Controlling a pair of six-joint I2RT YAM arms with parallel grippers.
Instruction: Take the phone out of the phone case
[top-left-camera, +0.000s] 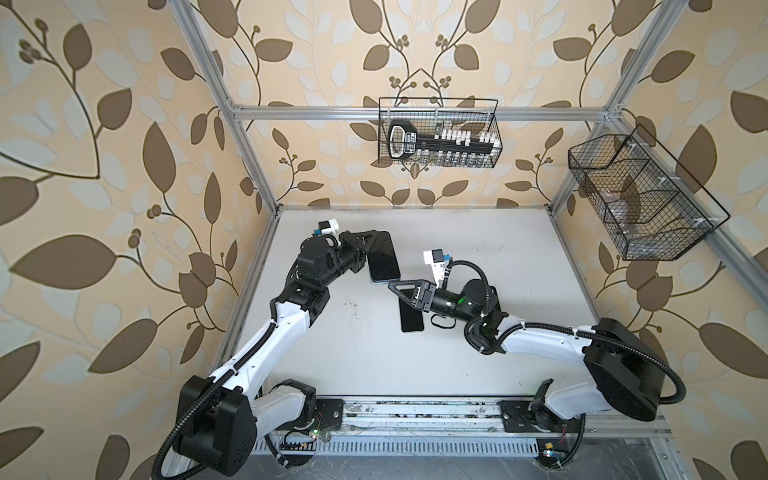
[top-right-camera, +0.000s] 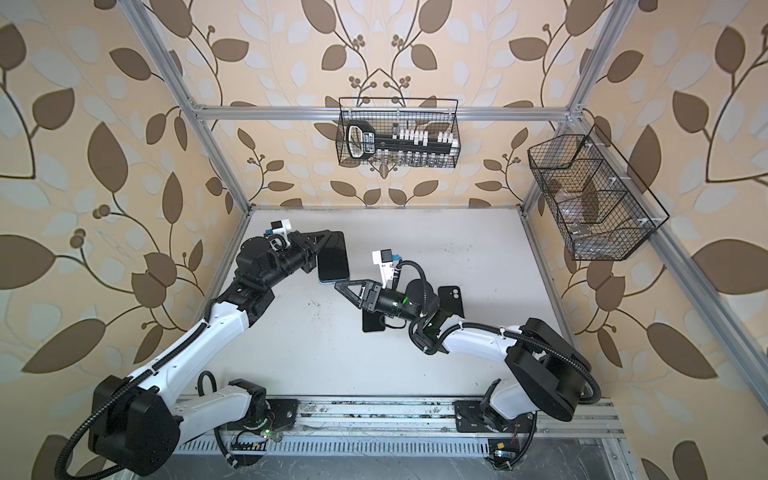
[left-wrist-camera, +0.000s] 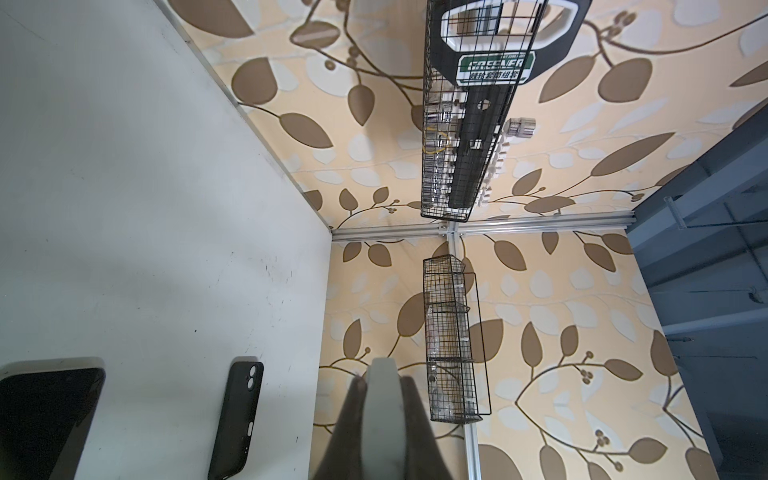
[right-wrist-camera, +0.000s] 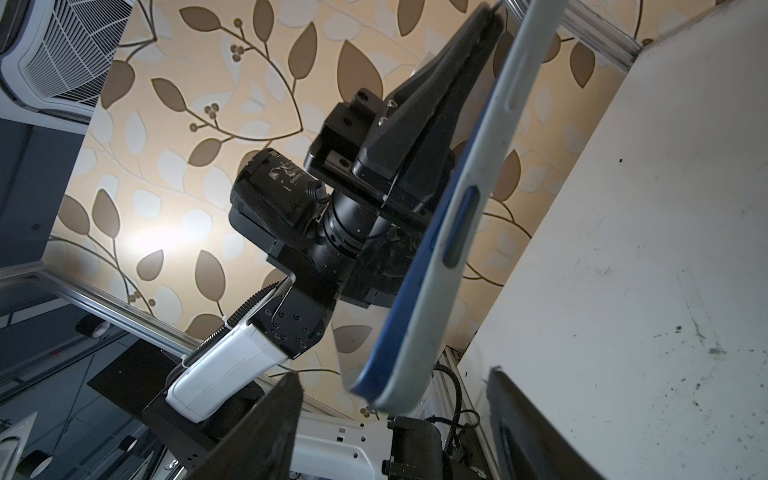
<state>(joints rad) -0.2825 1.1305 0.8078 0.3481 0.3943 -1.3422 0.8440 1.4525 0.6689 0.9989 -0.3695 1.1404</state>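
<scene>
Grey case (right-wrist-camera: 505, 124) clamped in left claw (top-left-camera: 376, 240), right claw (top-left-camera: 395, 289) apart at its near end. I'd peel the corner lip gently.

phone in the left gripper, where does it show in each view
Top view: phone left of centre, screen up, in the left gripper.
Top view: same place.
Left wrist: only its pale edge, between the jaws.
Right wrist: edge-on, blue and pale.
Shared landmark: the white table.
</scene>
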